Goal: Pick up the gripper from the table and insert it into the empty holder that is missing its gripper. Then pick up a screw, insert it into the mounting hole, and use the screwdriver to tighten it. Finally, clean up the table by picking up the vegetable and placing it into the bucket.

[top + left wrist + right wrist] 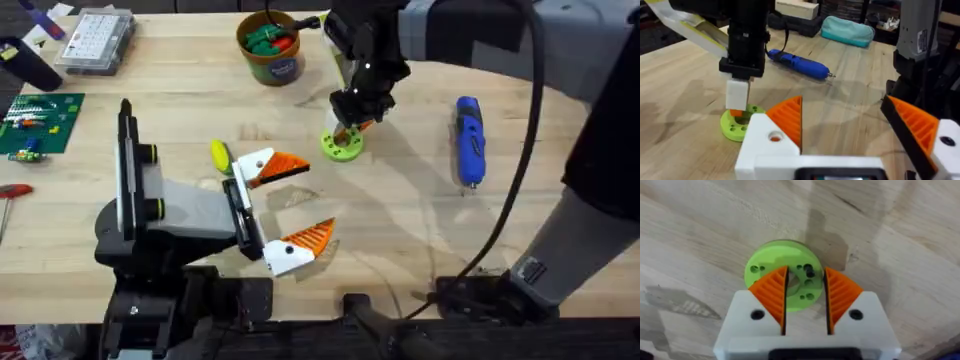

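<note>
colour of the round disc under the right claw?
Bright green disc, clearest in the right wrist view.

Pale wooden tabletop [420,230]: matt, visible grain w/ darker streaks, plank seams. Lime-green round plastic holder disc [782,272]: matt, smooth top w/ small drilled holes. Right gripper [805,300]: white plastic finger bodies, matt; orange ribbed pads [772,292], fine ridges. Left gripper [285,205]: same white plastic and orange ribbed pads [790,117]. Bright blue pen-shaped plastic screwdriver [469,140]: smooth, slight sheen, thin metal bit at tip. Small yellow oval vegetable [219,154]: smooth, glossy plastic. Orange-brown round bucket [270,50]: smooth, w/ dark blue label band. Clear plastic compartment box [95,40]: glossy, see-through. Teal pouch [847,31] behind: looks like soft cloth.
</note>
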### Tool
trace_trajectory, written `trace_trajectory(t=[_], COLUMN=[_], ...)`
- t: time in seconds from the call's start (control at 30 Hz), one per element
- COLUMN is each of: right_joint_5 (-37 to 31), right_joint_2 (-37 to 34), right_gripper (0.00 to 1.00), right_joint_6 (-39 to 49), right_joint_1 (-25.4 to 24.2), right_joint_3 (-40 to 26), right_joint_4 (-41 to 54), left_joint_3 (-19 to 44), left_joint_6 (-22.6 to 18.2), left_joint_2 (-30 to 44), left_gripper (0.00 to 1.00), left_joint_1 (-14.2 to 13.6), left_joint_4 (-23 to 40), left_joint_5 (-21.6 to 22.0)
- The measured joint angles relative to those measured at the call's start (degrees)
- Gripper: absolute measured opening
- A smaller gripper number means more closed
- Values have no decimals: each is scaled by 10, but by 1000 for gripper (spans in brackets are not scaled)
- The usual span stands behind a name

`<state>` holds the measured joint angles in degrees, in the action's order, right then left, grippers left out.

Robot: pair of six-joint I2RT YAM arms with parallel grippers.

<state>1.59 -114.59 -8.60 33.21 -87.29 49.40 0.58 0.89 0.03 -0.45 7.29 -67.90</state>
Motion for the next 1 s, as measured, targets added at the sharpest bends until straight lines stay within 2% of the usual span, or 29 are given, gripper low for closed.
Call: trace_trajectory(t=[0.67, 0.8, 1.0], right_joint_5=[-7, -7, -7], right_joint_2=[0, 0, 0], right_gripper=[315, 255, 239], right_joint_6=[0, 0, 0], right_joint_1=[0, 0, 0], right_joint_3=[-18, -18, -18], right_joint_4=[3, 3, 9], left_joint_3=[0, 0, 0], left_joint_6=[0, 0, 0], left_joint_2=[0, 0, 0], left_gripper=[986, 987, 987], left_joint_1=[0, 0, 0], left_joint_4=[0, 0, 0], left_joint_5=[0, 0, 0])
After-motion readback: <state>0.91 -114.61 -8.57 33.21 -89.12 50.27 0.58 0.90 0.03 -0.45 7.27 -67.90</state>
